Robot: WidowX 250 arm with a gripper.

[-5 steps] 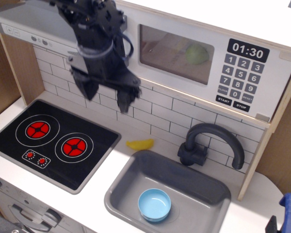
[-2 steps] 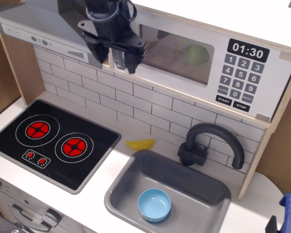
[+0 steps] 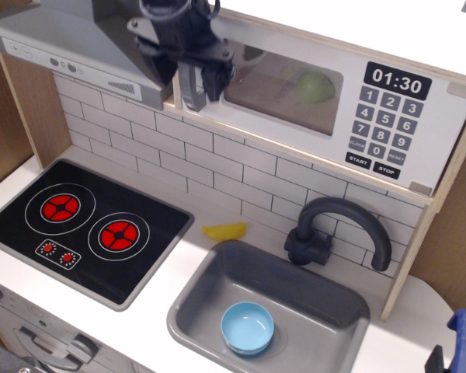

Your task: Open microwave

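The white microwave (image 3: 388, 116) sits at the top right, with a clear window (image 3: 283, 81), a black clock reading 01:30 (image 3: 397, 80) and a black keypad (image 3: 380, 128). Its door looks shut. A green round thing (image 3: 316, 87) lies inside. My black gripper (image 3: 196, 84) hangs at the door's left edge, with its fingers on either side of the grey vertical handle (image 3: 188, 87). The jaws look wide open. The arm hides the upper part of the handle.
A grey range hood (image 3: 54, 43) is just left of the gripper. Below are a black stove top (image 3: 85, 225), a yellow banana (image 3: 224, 231), a grey sink (image 3: 210, 295) with a blue bowl (image 3: 248, 327), and a black faucet (image 3: 338, 225).
My gripper rose from in front of the tiled wall up to the microwave's left edge. It turned and kept its fingers wide apart. The microwave door has not moved.
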